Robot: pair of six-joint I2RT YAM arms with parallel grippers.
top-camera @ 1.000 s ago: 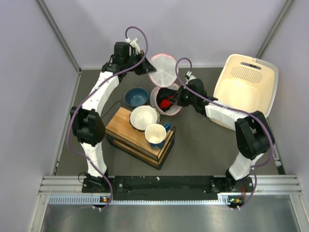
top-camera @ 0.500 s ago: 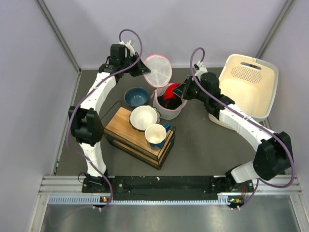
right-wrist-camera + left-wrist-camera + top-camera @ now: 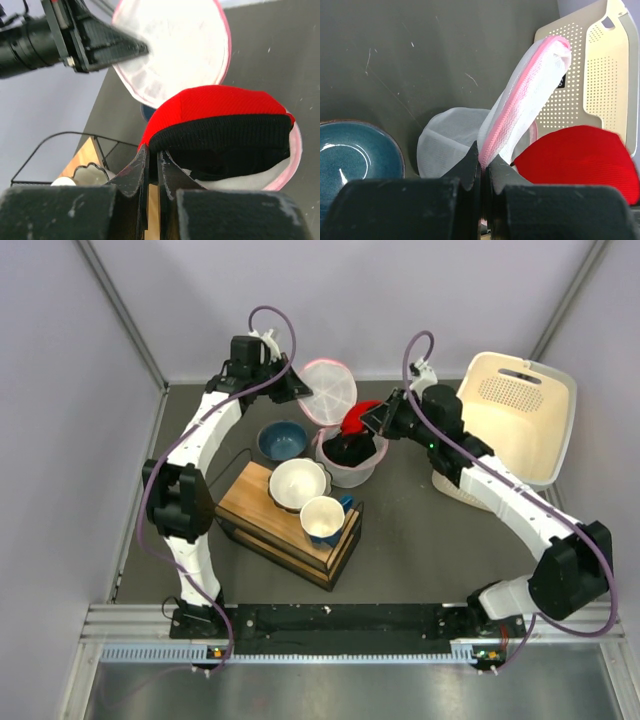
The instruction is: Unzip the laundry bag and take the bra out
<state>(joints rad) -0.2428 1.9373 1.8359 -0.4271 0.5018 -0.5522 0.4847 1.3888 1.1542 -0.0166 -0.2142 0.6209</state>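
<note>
The white mesh laundry bag with pink zipper trim stands open at the table's middle back, its round lid raised upright. My left gripper is shut on the lid's pink rim. My right gripper is shut on the red and black bra and holds it just above the bag's opening. In the right wrist view the bra hangs from the jaws over the bag's white body. The left wrist view shows the bra to the right of the lid.
A cream perforated basket stands at the back right. A blue bowl sits left of the bag. A wooden box in front carries a white bowl and a blue-handled cup.
My right gripper has risen out of the bag with the bra, lifting it from inside to above the rim. The left gripper keeps holding the lid up, shifted slightly.
</note>
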